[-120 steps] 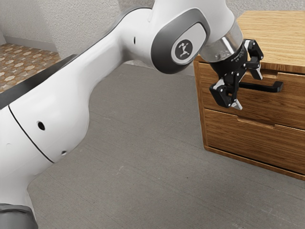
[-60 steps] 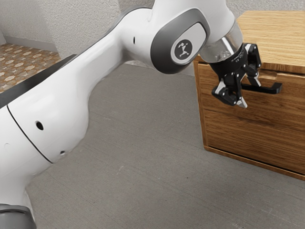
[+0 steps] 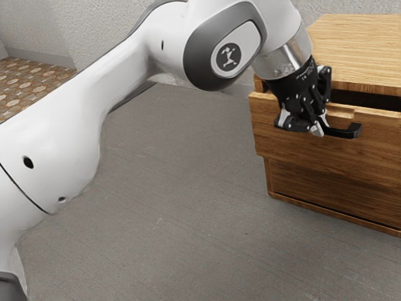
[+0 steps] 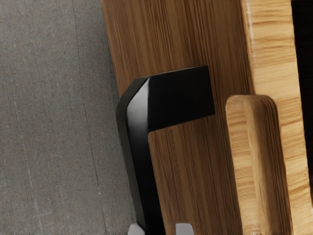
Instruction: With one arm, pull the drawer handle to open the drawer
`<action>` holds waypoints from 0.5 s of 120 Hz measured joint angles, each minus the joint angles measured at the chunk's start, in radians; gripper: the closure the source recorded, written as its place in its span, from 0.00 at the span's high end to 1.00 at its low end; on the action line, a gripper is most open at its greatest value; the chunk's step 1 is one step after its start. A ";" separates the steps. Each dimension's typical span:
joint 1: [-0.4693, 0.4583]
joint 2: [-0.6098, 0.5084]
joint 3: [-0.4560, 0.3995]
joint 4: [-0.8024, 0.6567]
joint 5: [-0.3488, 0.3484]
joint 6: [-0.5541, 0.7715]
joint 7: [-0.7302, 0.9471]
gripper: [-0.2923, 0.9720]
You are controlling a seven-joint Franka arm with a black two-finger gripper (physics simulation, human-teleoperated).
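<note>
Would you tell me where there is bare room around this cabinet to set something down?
Free: the grey floor in front of the cabinet, under the arm, and the cabinet's wooden top toward the exterior view's right. Crowded: the top drawer front, where the tool is shut on the black handle.

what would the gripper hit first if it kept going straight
Most likely the drawer front right behind the handle that the gripper is shut on, though depth is unclear.
</note>
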 joint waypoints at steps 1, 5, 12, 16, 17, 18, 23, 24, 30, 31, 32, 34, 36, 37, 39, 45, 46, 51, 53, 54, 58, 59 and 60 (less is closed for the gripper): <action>0.000 -0.001 0.000 -0.001 0.000 0.000 0.000 0.16; 0.000 -0.003 0.000 -0.005 0.000 -0.001 -0.002 0.16; 0.000 -0.023 -0.002 -0.039 -0.001 0.003 -0.003 0.15; -0.001 -0.034 -0.003 -0.056 -0.001 0.007 -0.004 0.15; -0.001 -0.037 -0.003 -0.061 -0.001 0.008 -0.004 0.15; -0.001 -0.041 -0.003 -0.066 -0.001 0.009 -0.005 0.15; -0.002 -0.055 -0.004 -0.087 -0.001 0.013 -0.005 0.15; -0.003 -0.058 -0.004 -0.091 -0.001 0.014 -0.006 0.15; -0.003 -0.083 -0.005 -0.129 -0.002 0.019 -0.006 0.15; -0.004 -0.088 -0.005 -0.135 -0.002 0.020 -0.007 0.15; -0.004 -0.091 -0.005 -0.141 -0.002 0.020 -0.007 0.15; -0.005 -0.099 -0.005 -0.151 -0.002 0.023 -0.007 0.15; -0.006 -0.106 -0.006 -0.162 -0.002 0.025 -0.007 0.15; -0.006 -0.109 -0.006 -0.167 -0.002 0.027 -0.007 0.15; -0.007 -0.116 -0.006 -0.178 -0.002 0.030 -0.007 0.15; -0.008 -0.135 -0.006 -0.203 -0.002 0.037 -0.008 0.15; -0.009 -0.138 -0.006 -0.205 -0.002 0.038 -0.008 0.15; -0.009 -0.152 -0.007 -0.226 -0.003 0.044 -0.009 0.15; -0.009 -0.156 -0.007 -0.232 -0.003 0.047 -0.009 0.15; -0.010 -0.158 -0.007 -0.234 -0.003 0.048 -0.009 0.15; -0.013 -0.167 -0.006 -0.250 -0.003 0.053 -0.009 0.15; -0.014 -0.169 -0.006 -0.253 -0.003 0.054 -0.010 0.15; -0.014 -0.172 -0.006 -0.257 -0.003 0.055 -0.010 0.15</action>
